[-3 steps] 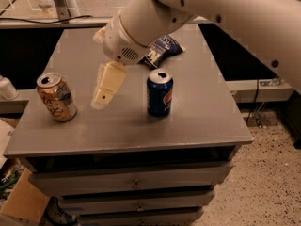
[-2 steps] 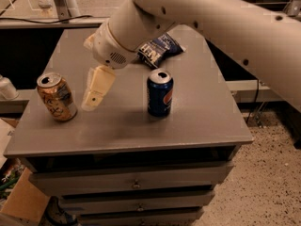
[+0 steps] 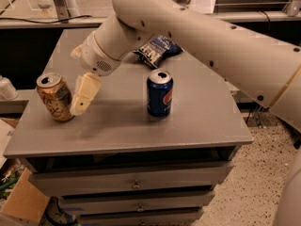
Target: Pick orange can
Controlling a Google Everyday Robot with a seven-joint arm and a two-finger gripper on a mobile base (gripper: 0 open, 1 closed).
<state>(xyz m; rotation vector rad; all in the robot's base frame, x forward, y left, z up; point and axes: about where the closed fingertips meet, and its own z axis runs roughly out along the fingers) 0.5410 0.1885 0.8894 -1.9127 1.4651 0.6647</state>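
Where the pincer hangs, the orange can sits just beside.

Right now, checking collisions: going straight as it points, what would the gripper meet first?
Likely the table beside the orange can; the gripper, just right of it, points down-left and might graze it; depth unclear.

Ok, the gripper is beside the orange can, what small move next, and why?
Probably nudge the gripper sideways toward the orange can until it brackets the body. It hangs low, just beside the upright can near the edge of the table, not yet holding it; the Pepsi can stands well clear.
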